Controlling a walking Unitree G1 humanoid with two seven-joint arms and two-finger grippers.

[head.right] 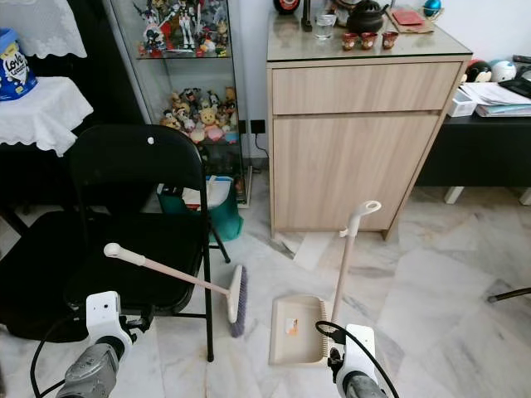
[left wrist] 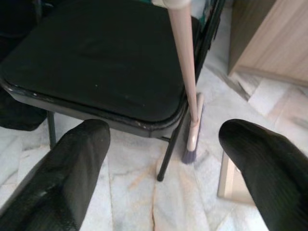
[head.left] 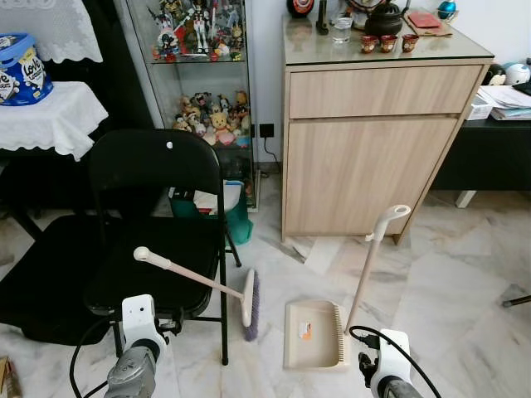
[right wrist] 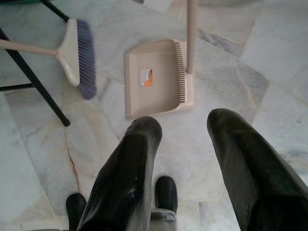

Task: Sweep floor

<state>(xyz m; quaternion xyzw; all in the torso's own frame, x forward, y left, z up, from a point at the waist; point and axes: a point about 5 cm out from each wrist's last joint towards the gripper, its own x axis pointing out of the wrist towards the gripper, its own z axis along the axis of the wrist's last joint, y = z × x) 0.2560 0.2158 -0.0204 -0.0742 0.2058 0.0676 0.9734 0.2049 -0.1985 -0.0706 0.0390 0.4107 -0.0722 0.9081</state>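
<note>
Both grippers gaped empty. Ahead of the left gripper [left wrist: 159, 159], the broom [head.left: 217, 290] leaned handle-up across the chair [head.left: 158, 240] edge; open floor [right wrist: 269, 62] and the dustpan [right wrist: 156, 79] lay beyond the right gripper [right wrist: 180, 144].

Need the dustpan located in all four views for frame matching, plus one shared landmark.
Left eye view: dustpan on the floor, bottom centre, handle rising up-right.
Right eye view: dustpan bottom centre, a bit further left.
Left wrist view: just its edge at the right, beside the right finger.
Right wrist view: dustpan upper centre, beyond the fingertips.
Shared landmark: the broom head, lying just left of the dustpan.
</note>
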